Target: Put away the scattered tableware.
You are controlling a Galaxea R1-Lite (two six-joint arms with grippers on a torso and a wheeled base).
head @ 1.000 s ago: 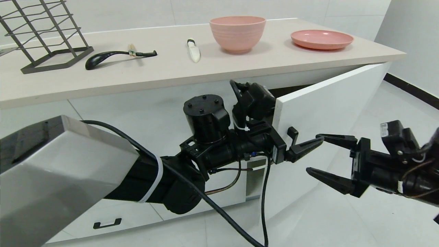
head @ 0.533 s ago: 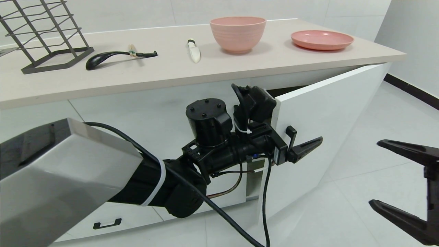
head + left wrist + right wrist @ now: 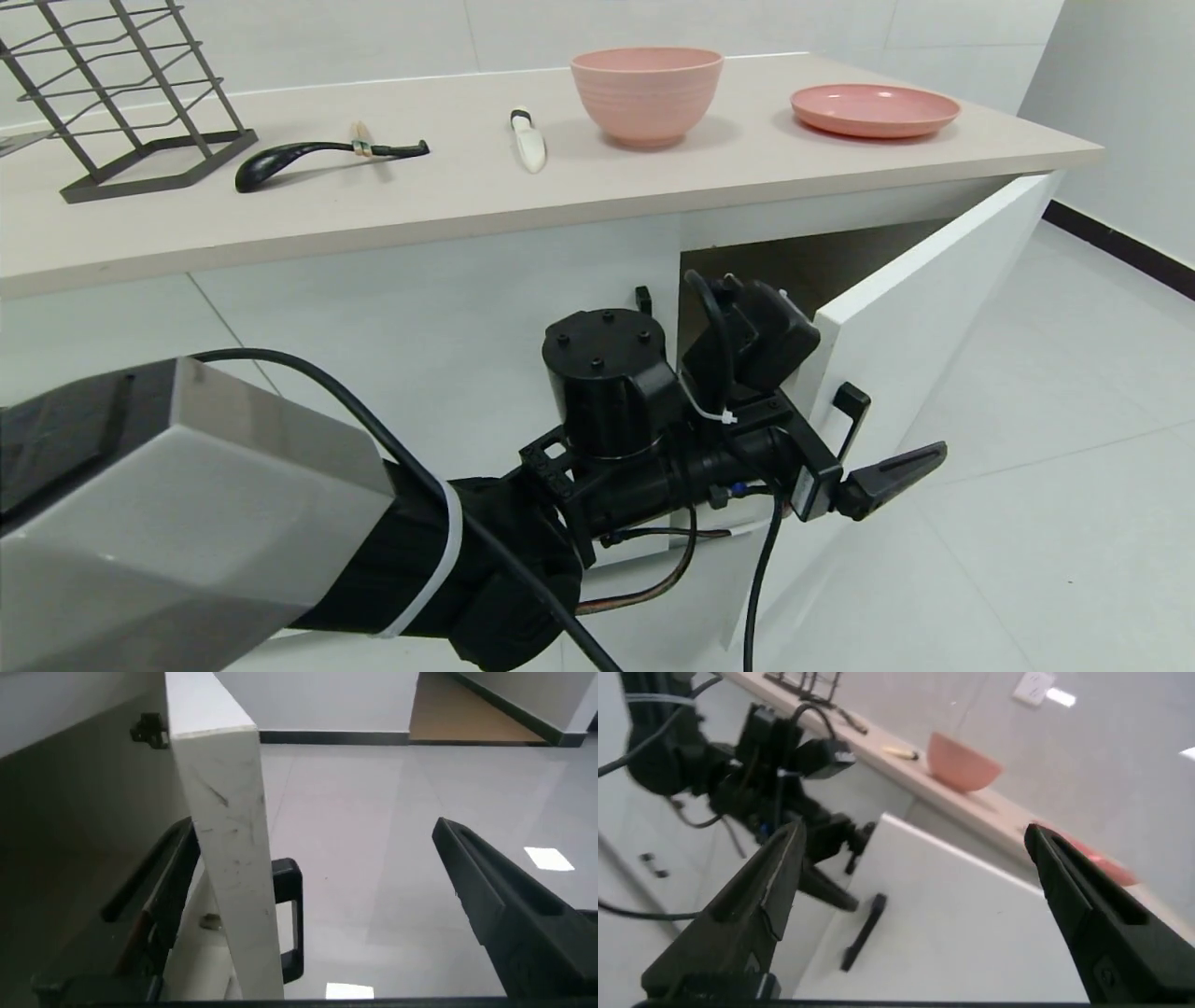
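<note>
Door-opening step, it seems: the left gripper (image 3: 313,835), spread apart, is straddling the white cabinet door (image 3: 924,280) at its edge; the right gripper (image 3: 915,831) is hanging spread too. Next, likely swinging the door wider.

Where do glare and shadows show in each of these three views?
Head view: even light, soft shadow under the round pink bowl on the beige countertop. Left wrist view: bright patches on the glossy grey floor beside the white cabinet door. Right wrist view: bright patches on the pale wall.

Counted on desk (image 3: 467,201): 1 pink bowl (image 3: 647,93) | 1 pink plate (image 3: 875,109) | 1 black spoon (image 3: 308,157) | 1 white utensil (image 3: 529,142) | 1 wire rack (image 3: 154,159) | recorded below: 1 cabinet door (image 3: 934,299), open
</note>
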